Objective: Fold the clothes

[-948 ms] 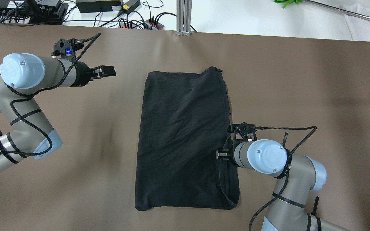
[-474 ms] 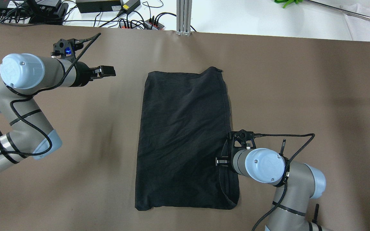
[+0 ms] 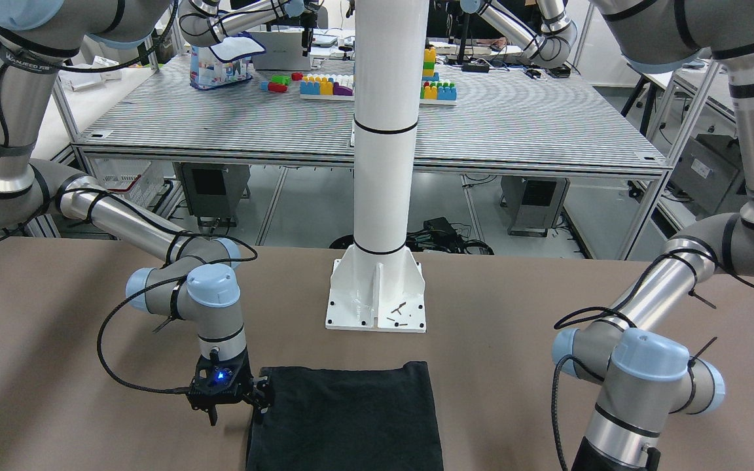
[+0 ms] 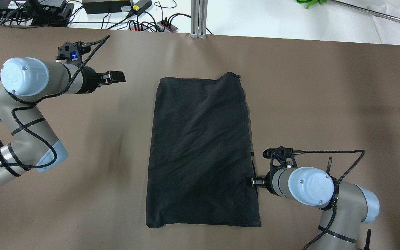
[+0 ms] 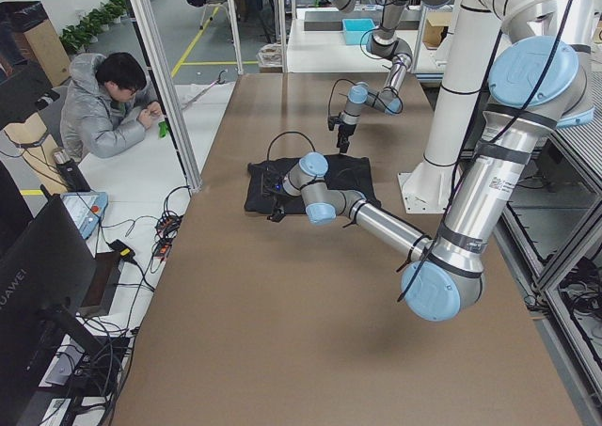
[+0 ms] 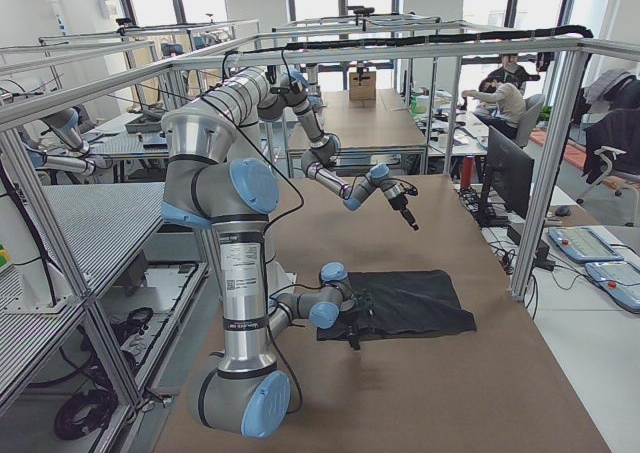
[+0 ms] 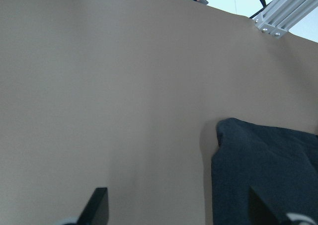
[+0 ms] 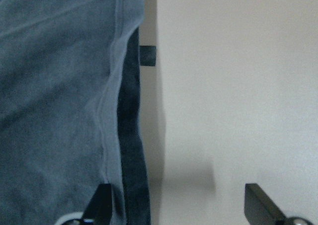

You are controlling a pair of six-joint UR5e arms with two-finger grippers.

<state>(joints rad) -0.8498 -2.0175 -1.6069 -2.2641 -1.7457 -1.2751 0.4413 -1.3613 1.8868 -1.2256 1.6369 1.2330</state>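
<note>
The black garment (image 4: 200, 149) lies flat as a tall rectangle in the middle of the brown table (image 4: 325, 104); it also shows in the front-facing view (image 3: 351, 418). My right gripper (image 4: 252, 181) is open and empty, low at the garment's right hem near the front corner. In the right wrist view my right gripper (image 8: 179, 205) has its left finger (image 8: 102, 202) over the hem (image 8: 130, 135) and its right finger over bare table. My left gripper (image 4: 118, 77) is open and empty, left of the garment's far left corner (image 7: 233, 130).
The white pole's base plate (image 3: 377, 294) stands at the robot's side of the table. Cables and power bricks (image 4: 123, 14) and an aluminium post (image 4: 198, 19) lie past the far edge. A seated person (image 5: 108, 106) is off the table.
My right gripper has moved right and toward the robot, from over the garment's right hem to beside it. The lower right hem now lies flatter. The left arm has not moved.
</note>
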